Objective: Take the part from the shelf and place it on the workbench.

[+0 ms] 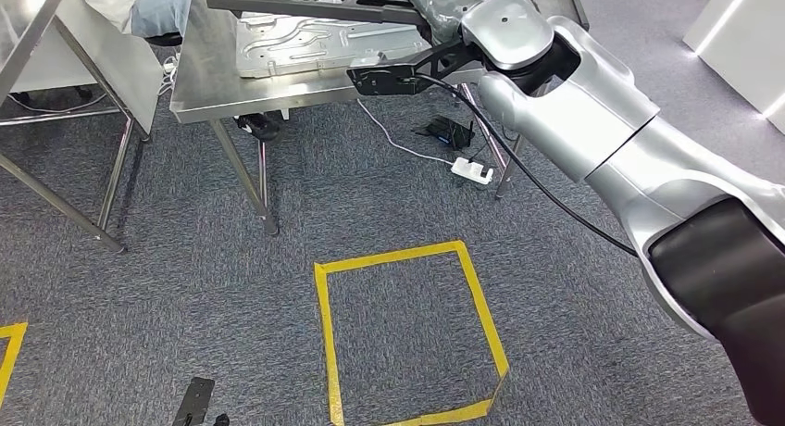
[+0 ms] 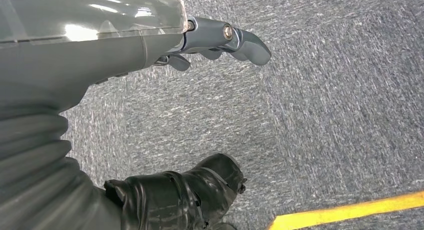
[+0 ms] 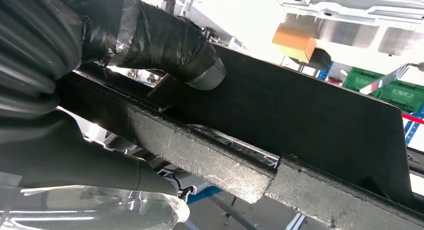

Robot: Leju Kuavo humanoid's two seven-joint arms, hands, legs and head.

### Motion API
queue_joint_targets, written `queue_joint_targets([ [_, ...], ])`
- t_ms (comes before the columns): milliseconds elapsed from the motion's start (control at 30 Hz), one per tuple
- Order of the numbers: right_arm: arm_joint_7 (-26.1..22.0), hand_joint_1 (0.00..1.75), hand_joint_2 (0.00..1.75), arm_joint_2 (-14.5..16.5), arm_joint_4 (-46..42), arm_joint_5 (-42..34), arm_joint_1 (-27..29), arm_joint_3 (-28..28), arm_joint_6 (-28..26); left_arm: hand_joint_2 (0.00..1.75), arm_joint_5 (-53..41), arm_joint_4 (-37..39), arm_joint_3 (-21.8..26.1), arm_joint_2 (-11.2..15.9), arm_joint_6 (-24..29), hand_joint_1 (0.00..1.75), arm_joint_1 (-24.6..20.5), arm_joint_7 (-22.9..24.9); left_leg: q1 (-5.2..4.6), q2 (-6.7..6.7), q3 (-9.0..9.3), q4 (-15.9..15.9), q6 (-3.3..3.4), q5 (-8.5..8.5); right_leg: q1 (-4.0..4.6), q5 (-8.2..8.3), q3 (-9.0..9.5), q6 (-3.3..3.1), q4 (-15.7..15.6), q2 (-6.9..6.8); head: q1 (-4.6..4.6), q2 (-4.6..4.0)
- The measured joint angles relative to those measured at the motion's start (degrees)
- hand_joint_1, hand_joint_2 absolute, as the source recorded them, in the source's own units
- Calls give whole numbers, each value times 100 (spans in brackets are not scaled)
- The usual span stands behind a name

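Step in hand: the carry looks all but over; the black frame part (image 1: pixel 305 2) hangs over the steel bench (image 1: pixel 208 93) at 12 o'clock of the head view, and setting it down seems to be what is left.
Right robot hand (image 3: pixel 165 45): wrapped around the part's edge, dark taped thumb on one face and the fingers under it (the padded rim of the part runs across the wrist view).
Left robot hand (image 2: pixel 220 40): hanging low over the grey carpet (image 2: pixel 325 105), fingers loosely curled and nothing in them.
Where the part is: at 12 o'clock, above a pressed metal panel (image 1: pixel 315 42) that already lies on the bench; whether the two touch I cannot tell.
Next move, as I judge it: lower the part flat, then let the fingers go.
Edges: the bench's near edge runs from 10 to 12 o'clock; a second steel table (image 1: pixel 56 46) stands at 10 o'clock.
Open room: carpet with a yellow tape square (image 1: pixel 407 333) at 6 o'clock; a white power strip (image 1: pixel 472 169) and its cable lie on the floor near 1 o'clock, by the bench legs.
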Motion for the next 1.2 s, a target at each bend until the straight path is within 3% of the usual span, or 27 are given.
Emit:
queue_joint_targets([
  [500, 45, 175, 175, -2, -5, 11, 40, 9, 12, 175, 54, 0, 7, 0, 49, 0, 22, -57, 2, 0, -1, -3, 0, 0, 2, -3, -1, -4, 0, 0, 2, 0],
  [567, 58, 175, 175, 2, -10, 44, 40, 9, 18, 175, 59, 0, 9, 6, 50, 0, 23, -68, -9, -2, -1, -3, 47, -13, -15, 10, 19, 23, -42, -7, 1, 0],
  [633, 66, 175, 175, 3, -22, 72, 42, 9, 23, 175, 45, 0, 12, 11, 55, 0, 27, -88, 7, -3, 112, -155, 132, 31, -11, 20, 73, 70, -113, -1, 7, 1],
  [700, 63, 175, 175, -2, -31, 86, 31, 9, 28, 175, 29, 0, 13, 8, 59, 0, 21, -99, 53, 5, 275, -385, 183, 119, -3, -129, -10, 102, 115, 56, 44, 1],
  [767, 57, 175, 175, -7, -32, 93, 30, 11, 34, 175, 25, 0, 13, 7, 60, 0, 5, -101, 83, 16, 327, -454, 188, 145, -34, -429, -342, 143, 778, 116, 75, 0],
  [833, 52, 175, 175, -10, -31, 95, 73, 15, 43, 175, 25, 0, 13, 4, 60, 0, 6, -101, 119, 4, 325, -410, 145, 114, -91, -538, -625, 207, 1269, 129, 79, 0],
  [867, 51, 175, 175, -11, -30, 96, 96, 17, 47, 175, 25, 0, 13, 2, 60, 0, 11, -101, 150, -12, 317, -362, 104, 82, -132, -442, -631, 249, 1230, 129, 81, 0],
  [967, 52, 175, 175, -15, -30, 98, 110, 19, 51, 175, 25, 1, 16, 18, 62, 0, 15, -101, 253, -72, 214, -82, -93, -78, -248, 0, -261, 399, 371, 175, 95, 0],
  [1033, 51, 175, 175, -17, -36, 101, 110, 21, 44, 175, 23, -1, 20, 42, 66, 0, 14, -102, 260, -108, 123, 75, -206, -151, -248, 11, -195, 339, 214, 234, 93, 1],
  [1067, 51, 175, 175, -19, -39, 104, 113, 23, 40, 175, 20, -1, 22, 50, 67, 0, 19, -103, 258, -127, 100, 93, -241, -152, -232, 1, -223, 261, 264, 246, 90, 1],
  [1133, 62, 175, 175, -21, -41, 113, 125, 24, 30, 175, 9, -3, 24, 38, 65, 0, 38, -104, 281, -130, 80, 97, -280, -155, -217, -2, -264, 126, 307, 231, 64, 1],
  [1200, 79, 175, 175, -19, -42, 121, 123, 25, 24, 175, -7, -4, 24, 34, 69, 0, 39, -102, 276, -60, -57, 373, -273, -323, -203, 11, -269, 39, 307, 228, 51, 0],
])
